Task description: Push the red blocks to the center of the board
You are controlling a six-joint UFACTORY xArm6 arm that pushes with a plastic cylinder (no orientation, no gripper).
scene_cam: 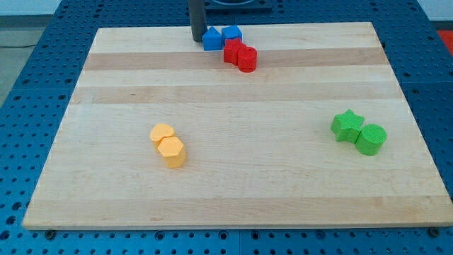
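Note:
Two red blocks sit touching near the view's top centre: a red block [233, 52] of unclear shape and a red cylinder [246, 59] just right of and below it. My tip [197, 39] rests on the board at the top edge, just left of a blue block [211, 39] and up-left of the red pair. A second blue block [231, 34] sits right of the first, touching the top of the red pair.
Two yellow blocks [162, 134] [172, 151] lie touching at the lower left. A green star [347, 125] and a green cylinder [370, 139] lie touching at the right. The wooden board [233, 184] sits on a blue perforated table.

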